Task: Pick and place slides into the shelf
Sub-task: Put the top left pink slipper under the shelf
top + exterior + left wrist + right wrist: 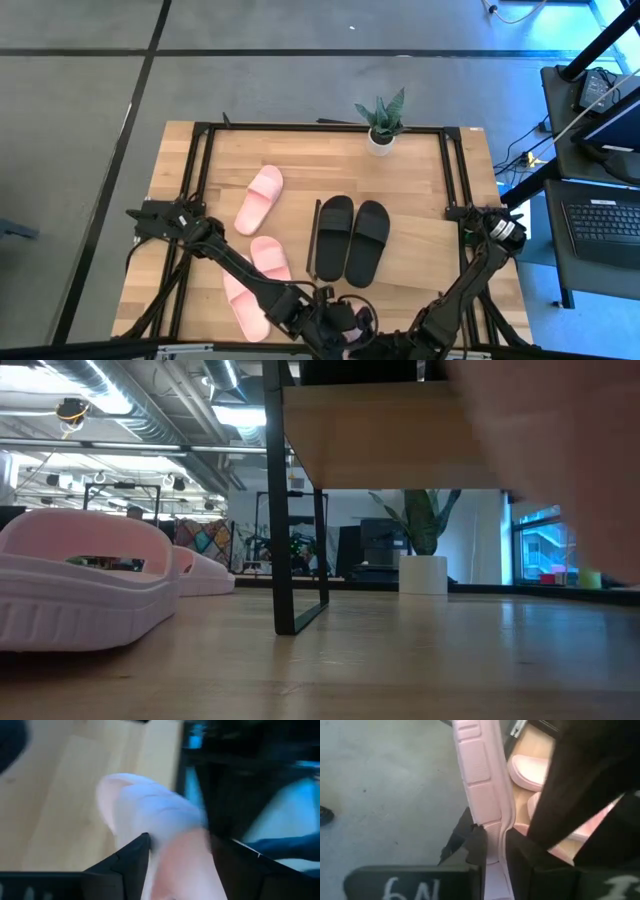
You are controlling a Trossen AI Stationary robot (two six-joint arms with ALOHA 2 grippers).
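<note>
Industrial lab: exposed ceiling ducts, laptop desk, concrete floor.

Overhead layout: the shelf stands at the middle of the table, bearing two slides side by side on its top board; a potted plant sits behind it at the far edge; left of the shelf one slide lies on the table, and two more lie side by side nearer the front edge; both arms meet at the front edge, before the shelf.
</note>
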